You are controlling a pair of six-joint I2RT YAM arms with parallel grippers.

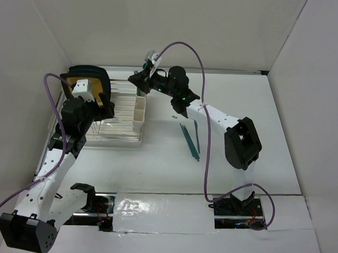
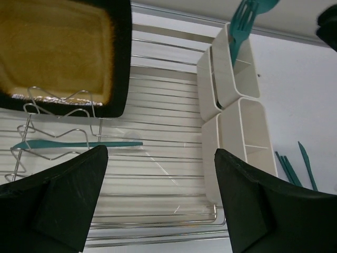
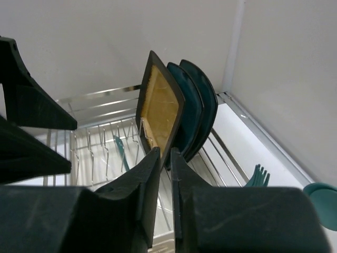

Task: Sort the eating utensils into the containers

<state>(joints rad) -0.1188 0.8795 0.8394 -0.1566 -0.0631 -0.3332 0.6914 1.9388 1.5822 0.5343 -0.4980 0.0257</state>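
Utensils (image 1: pixel 190 140), a few slim teal-green pieces, lie loose and close together near the middle of the bench, to the right of the containers (image 2: pixel 234 110). Which of them are spoons, forks or knives cannot be told. The containers, cream-white cups joined in a row, stand against the right side of the wire rack (image 1: pixel 118 130), which fills the bench's far left corner. A fork (image 2: pixel 243 23) stands in the cup nearest the far edge, tines up. A lone utensil (image 2: pixel 73 143) lies flat across the rack's wires, just beside the yellow-and-black plate (image 2: pixel 58 52). That plate stands on edge in the rack, with two dark plates (image 3: pixel 202 105) behind it.

The left gripper (image 2: pixel 160 158) hangs over the rack, its jaws wide apart with nothing between them. The right gripper (image 3: pixel 165 158) reaches across the bench to the far end of the containers. Its jaws are drawn almost together, with only a thin slit between them, and nothing shows in it. The fork's tines appear low and to the right in the right wrist view.
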